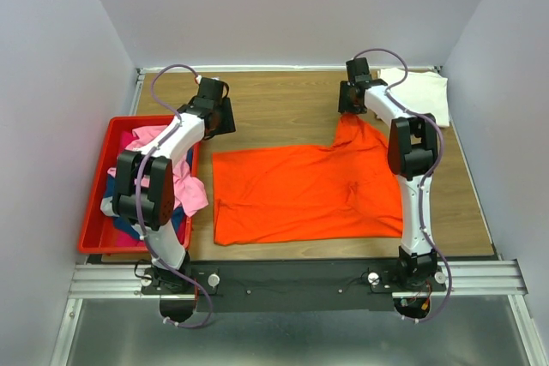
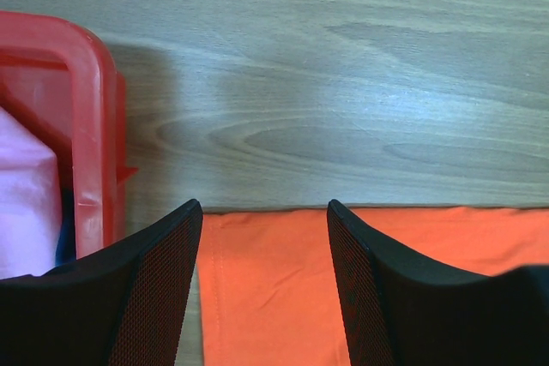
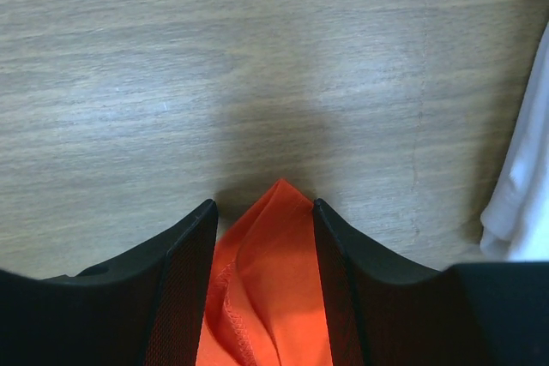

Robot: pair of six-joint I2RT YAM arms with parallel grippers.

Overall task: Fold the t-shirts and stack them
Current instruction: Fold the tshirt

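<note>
Our right gripper (image 3: 264, 205) is open around the orange t-shirt (image 1: 300, 195) at upper right; our left gripper (image 2: 264, 205) hangs fingers apart over its upper left corner

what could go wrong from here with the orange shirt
The right pincer is open around only a tip of the orange t-shirt, so it may slip out. The left pincer hangs open at the shirt's edge close to the red bin; coming down, it could catch the rim.
</note>
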